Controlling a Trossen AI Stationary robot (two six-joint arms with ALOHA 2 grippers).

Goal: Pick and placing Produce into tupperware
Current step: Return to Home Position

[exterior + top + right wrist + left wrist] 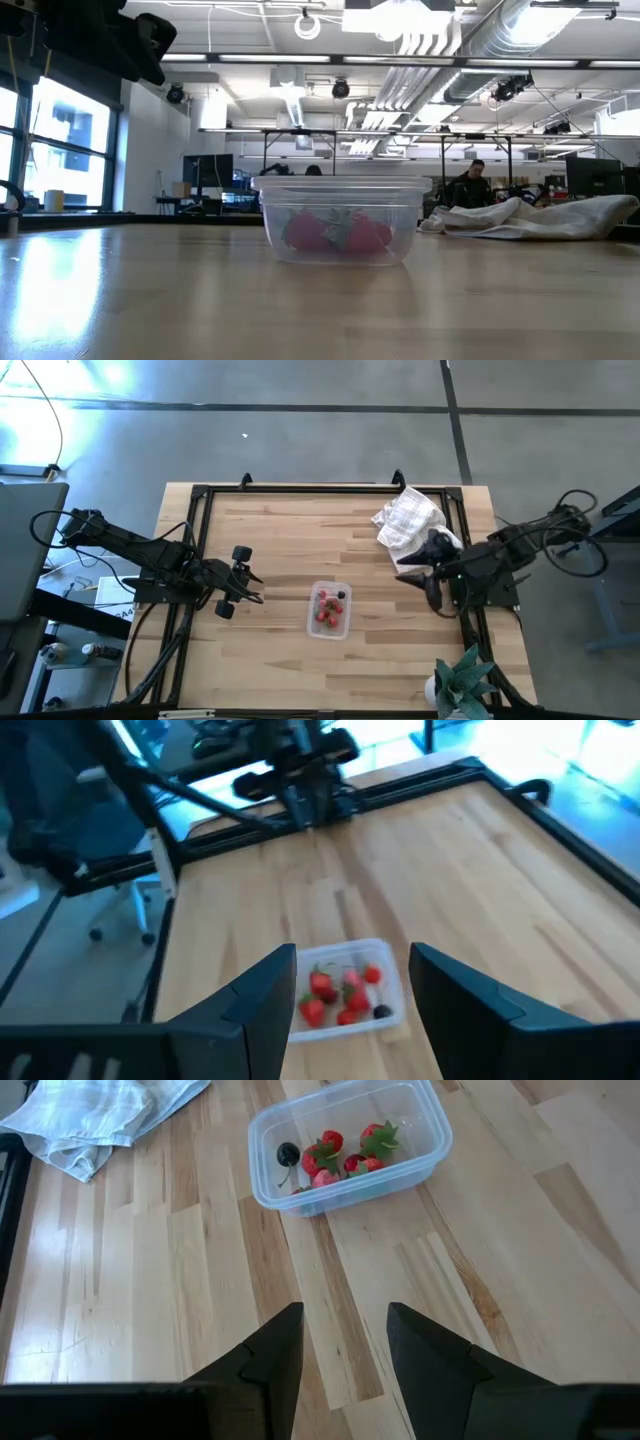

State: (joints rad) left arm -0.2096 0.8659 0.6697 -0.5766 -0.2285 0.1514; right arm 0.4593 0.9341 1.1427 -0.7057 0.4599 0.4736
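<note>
The clear tupperware (311, 616) stands on the wooden table, a little toward the near edge from its middle. Inside it lie the produce: several red berry-like pieces with green tops (335, 1155) and one dark piece (288, 1153). My left gripper (256, 588) hovers open to the left of the tupperware, pointing at it, with nothing between its fingers (345, 1345). My right gripper (415, 586) hangs open above the table's right side, also aimed toward the tupperware (395, 992), and is likewise empty.
A crumpled white checked cloth (408, 518) lies at the far right of the table. A small green plant (462, 680) stands at the near right corner. A black frame (200, 510) runs around the table's edges. Bare wood lies between both grippers and the tupperware.
</note>
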